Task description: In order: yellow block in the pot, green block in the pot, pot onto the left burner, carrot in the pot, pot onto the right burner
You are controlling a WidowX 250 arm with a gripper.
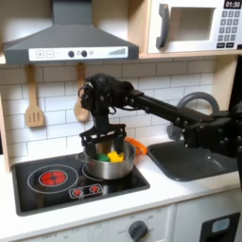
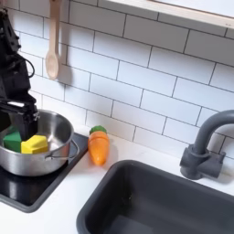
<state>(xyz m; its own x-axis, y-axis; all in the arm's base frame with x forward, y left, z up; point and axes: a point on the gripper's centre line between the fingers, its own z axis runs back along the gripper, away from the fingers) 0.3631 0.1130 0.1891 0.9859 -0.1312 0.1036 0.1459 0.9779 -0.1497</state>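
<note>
The silver pot (image 1: 112,167) (image 2: 55,154) stands on the black cooktop (image 1: 38,189), to the right of the red-ringed left burner (image 1: 52,177) in the first exterior view. It covers the right burner. Inside the pot, the yellow block (image 1: 115,156) (image 2: 36,143) and the green block (image 1: 102,157) (image 2: 11,140) lie side by side. My gripper (image 1: 104,142) (image 2: 18,117) hangs just above the green block, open and holding nothing. The orange carrot (image 1: 138,146) (image 2: 98,148) lies on the counter between the pot and the sink.
A dark sink (image 1: 189,159) (image 2: 155,201) with a grey faucet (image 2: 206,146) sits right of the cooktop in both exterior views. A wooden spoon (image 2: 53,46) and a spatula (image 1: 34,106) hang on the tiled wall. The range hood (image 1: 66,40) is overhead.
</note>
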